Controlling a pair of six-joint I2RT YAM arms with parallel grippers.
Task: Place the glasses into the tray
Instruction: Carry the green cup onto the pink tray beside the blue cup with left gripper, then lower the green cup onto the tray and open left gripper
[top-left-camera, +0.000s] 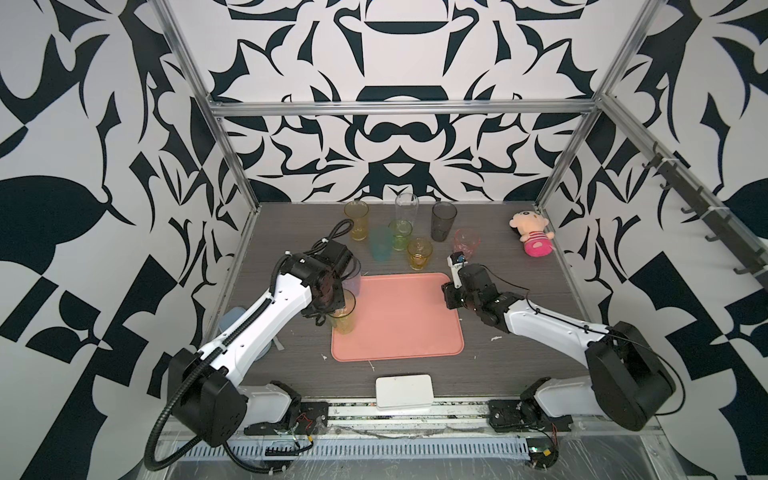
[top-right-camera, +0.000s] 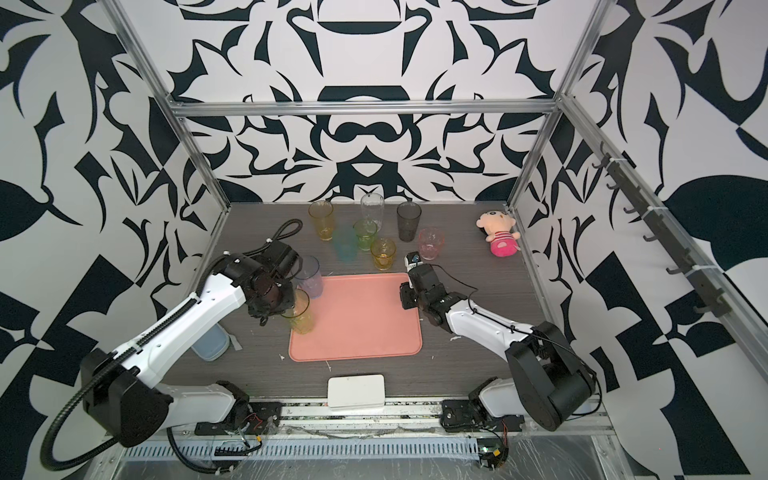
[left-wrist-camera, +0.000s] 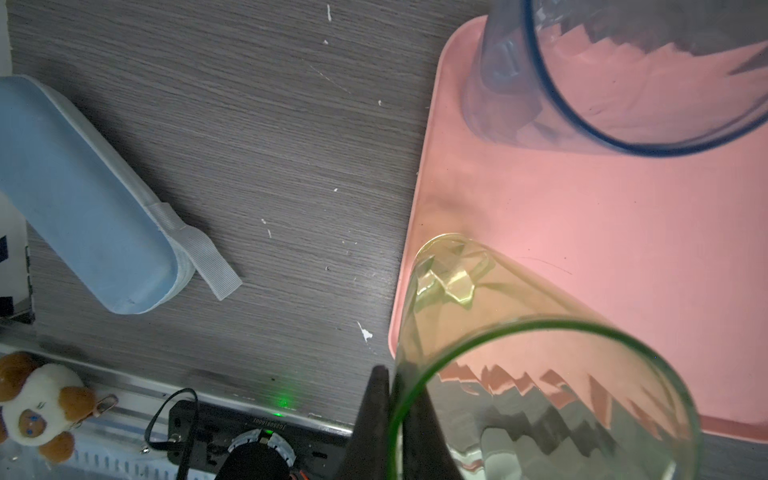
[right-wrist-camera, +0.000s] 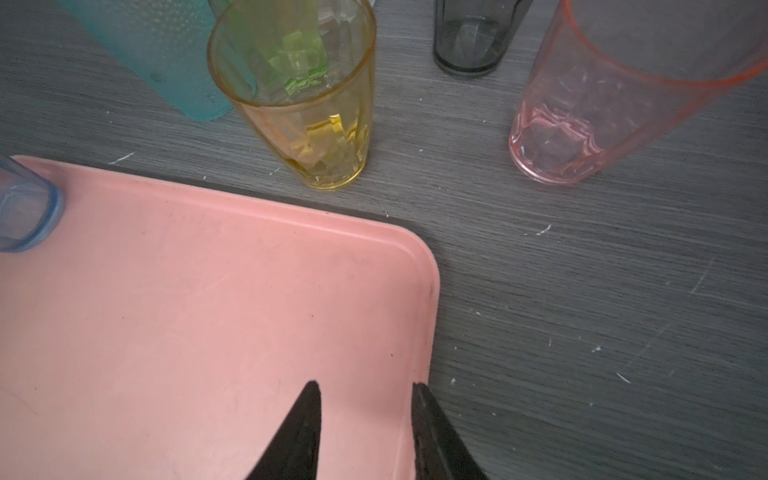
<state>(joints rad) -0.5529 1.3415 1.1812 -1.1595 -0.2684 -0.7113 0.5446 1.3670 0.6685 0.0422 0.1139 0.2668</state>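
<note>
The left gripper (left-wrist-camera: 392, 374) is clamped on the rim of the tall yellow-green translucent plastic tumbler (left-wrist-camera: 457, 299), with one finger outside the wall and one inside the mouth. The tumbler hangs straight below the gripper. Its base is low over the flat salmon-pink plastic tray (left-wrist-camera: 582, 216), just inside the low rim. Whether the base already touches the tray cannot be told.

The hold is a thin pinch on one side of the rim, so the tumbler could swing or slip between the fingers. Its base is so close to the tray's edge that a small outward drift would land it on the rim, and it would probably tip onto the table when let go. The inside finger could also catch the wall as it lifts out and pull the tumbler over. The tall blue-grey translucent tumbler (left-wrist-camera: 582, 75) stands on the tray a little beyond the held one. A sideways move could knock it.

The held tumbler's long axis runs close to vertical, mouth up toward the gripper and base down. A slight lean cannot be ruled out.

The right gripper (right-wrist-camera: 365, 386) is empty, with its fingers apart, above the tray's corner. Just ahead of it, off the tray, stand a short amber translucent tumbler (right-wrist-camera: 316, 137) and a short pink translucent tumbler (right-wrist-camera: 582, 133).
</note>
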